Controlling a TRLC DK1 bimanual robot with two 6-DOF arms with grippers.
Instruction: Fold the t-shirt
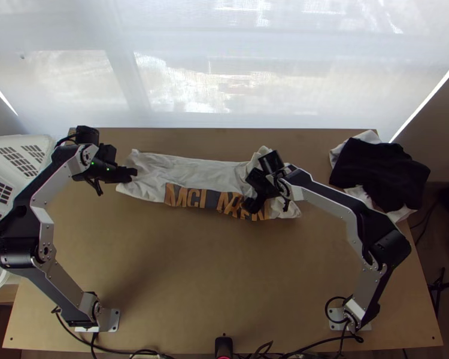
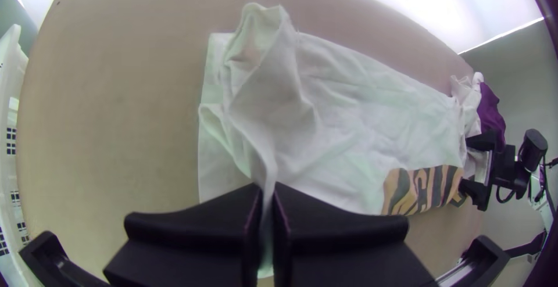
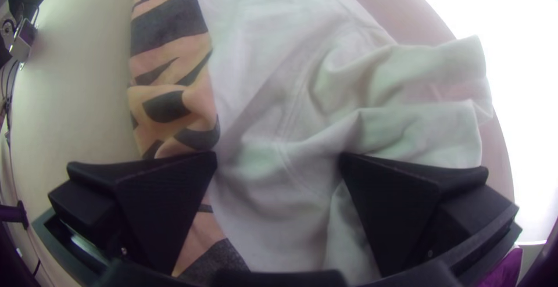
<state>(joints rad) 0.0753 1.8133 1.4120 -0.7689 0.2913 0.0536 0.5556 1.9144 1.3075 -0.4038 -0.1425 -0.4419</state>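
T-shirt (image 1: 194, 169): lies as a long, flattened, folded band across the far half of the table (image 1: 182, 269), taken here as landmark for all places. White cloth, with a strip of large tan and dark lettering along its near edge. Its left part is fairly smooth, apart from a raised ridge at the end; its right part is rumpled, with loose folds standing up toward the far side.

Left pincer (image 1: 134, 173): at the left end of the t-shirt. In the left wrist view the pincer (image 2: 266, 189) is drawn together on a narrow ridge of white cloth, which passes between the two fingers and runs on over the rest of the t-shirt as a creased, raised fold.

Right pincer (image 1: 249, 191): over the right part of the t-shirt, near the lettering. In the right wrist view the pincer (image 3: 279, 158) stands wide, one finger beside the lettered strip, the other by the rumpled white folds; cloth lies in the gap, unpinched. Contact with the cloth: cannot tell.

Arm poses: left arm (image 1: 24, 242) bends outward at the elbow, left of and nearer than the t-shirt, its wrist turned in toward the left end. Right arm (image 1: 377, 239) bends outward on the other side, forearm slanting in above the right end.

Also noted: black cloth (image 1: 374, 167) heaped on white cloth, right of the t-shirt; white basket (image 1: 36, 140) well to its left
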